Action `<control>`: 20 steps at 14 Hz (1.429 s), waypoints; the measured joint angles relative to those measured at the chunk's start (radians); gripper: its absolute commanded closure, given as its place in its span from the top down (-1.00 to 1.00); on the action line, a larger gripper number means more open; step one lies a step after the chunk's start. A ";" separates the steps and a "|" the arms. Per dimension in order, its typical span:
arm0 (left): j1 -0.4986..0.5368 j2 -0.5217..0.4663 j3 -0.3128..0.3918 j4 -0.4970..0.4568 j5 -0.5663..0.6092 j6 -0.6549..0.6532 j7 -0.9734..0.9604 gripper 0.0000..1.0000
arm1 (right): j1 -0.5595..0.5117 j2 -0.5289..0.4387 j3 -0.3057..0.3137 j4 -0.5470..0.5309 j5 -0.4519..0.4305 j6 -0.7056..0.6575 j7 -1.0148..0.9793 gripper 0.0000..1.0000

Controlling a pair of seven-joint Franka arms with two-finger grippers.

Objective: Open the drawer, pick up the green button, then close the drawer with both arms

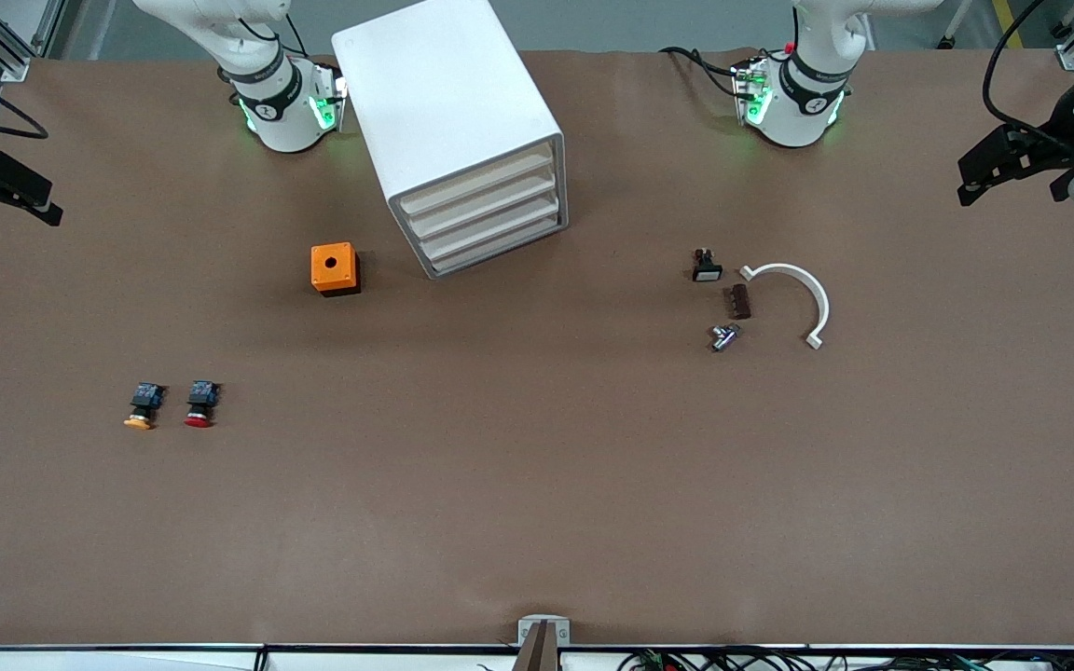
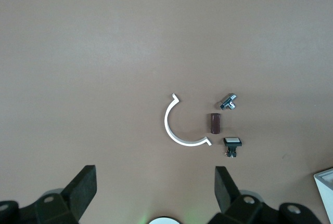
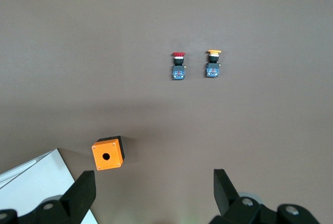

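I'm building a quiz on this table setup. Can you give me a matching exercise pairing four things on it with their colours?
Things:
1. box with a hole
2. drawer cabinet
3. curved bracket's neighbour, the small block
4. button beside the yellow-capped one

Colours:
A. red cap
B. orange
C. dark brown
D. white

Pairs: 1-B, 2-D, 3-C, 4-A

Matt brown table, hard plastics on it.
My smooth white plastic drawer cabinet looks satin; the small angled metal fitting shines; the orange plastic box is matt.
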 measured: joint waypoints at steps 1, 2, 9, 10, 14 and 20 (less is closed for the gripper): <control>0.000 0.000 0.000 0.000 0.000 0.000 0.000 1.00 | 0.000 0.000 0.000 0.000 0.000 0.000 0.000 1.00; 0.000 0.001 0.000 0.000 0.000 0.000 0.000 1.00 | 0.000 0.000 0.000 0.000 0.000 0.000 0.000 1.00; 0.000 0.021 0.000 0.019 0.000 0.001 0.000 1.00 | 0.000 0.000 0.000 0.000 0.000 0.000 0.000 1.00; 0.000 0.031 0.000 0.029 0.000 0.001 0.000 1.00 | 0.000 0.000 0.000 0.000 0.000 0.000 0.000 1.00; -0.008 0.094 -0.016 0.033 0.000 0.002 -0.001 1.00 | 0.000 0.000 0.000 0.000 0.000 0.000 0.000 1.00; -0.077 0.243 -0.035 0.034 -0.004 0.084 -0.209 1.00 | 0.000 0.000 0.000 0.000 0.000 -0.001 0.000 1.00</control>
